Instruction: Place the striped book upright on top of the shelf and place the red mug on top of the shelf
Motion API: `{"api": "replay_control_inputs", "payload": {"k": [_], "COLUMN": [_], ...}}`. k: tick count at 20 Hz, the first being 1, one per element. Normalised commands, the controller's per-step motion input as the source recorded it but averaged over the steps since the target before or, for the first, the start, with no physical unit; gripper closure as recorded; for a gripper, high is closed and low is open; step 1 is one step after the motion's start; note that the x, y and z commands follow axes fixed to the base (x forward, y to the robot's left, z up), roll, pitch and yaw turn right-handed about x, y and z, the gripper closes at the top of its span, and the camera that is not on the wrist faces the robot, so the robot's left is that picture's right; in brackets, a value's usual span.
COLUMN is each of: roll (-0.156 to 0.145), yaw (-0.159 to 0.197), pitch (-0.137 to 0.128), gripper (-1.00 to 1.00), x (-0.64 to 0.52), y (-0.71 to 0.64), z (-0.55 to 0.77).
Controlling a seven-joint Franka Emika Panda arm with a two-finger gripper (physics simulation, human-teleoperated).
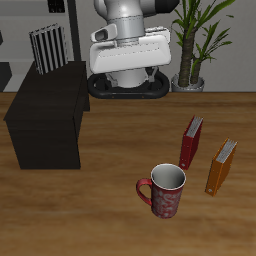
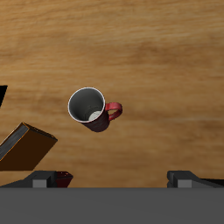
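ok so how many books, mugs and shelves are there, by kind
books: 3, the striped book, a red book and an orange book
mugs: 1, the red mug
shelves: 1, the shelf
total: 5

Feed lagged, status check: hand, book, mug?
Hand state unclear, holding nothing. Black-and-white striped book upright on dark shelf. Speckled red mug on table, unobstructed.
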Motion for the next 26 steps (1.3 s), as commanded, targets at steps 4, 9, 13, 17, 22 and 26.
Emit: {"api": "replay_control_inputs", "payload": {"k": [4, 9, 13, 17, 22, 26], "roll": [0.004, -0.026, -0.01, -0.014, 0.006, 0.01], "yaw": [0.014, -0.047, 0.06, 0.006, 0.036, 0.097], "pitch": [-0.017, 0.022, -0.031, 0.032, -0.015, -0.023], "gripper": [-1.0, -1.0, -1.0, -1.0, -1.0, -1.0], "x": [0.35, 0.33, 0.31, 0.24, 0.12, 0.3], "y": [0.14, 0.04, 0.41, 0.35, 0.28, 0.31], "z": [-0.15, -0.21, -0.4, -0.3, -0.1, -0.13]}}
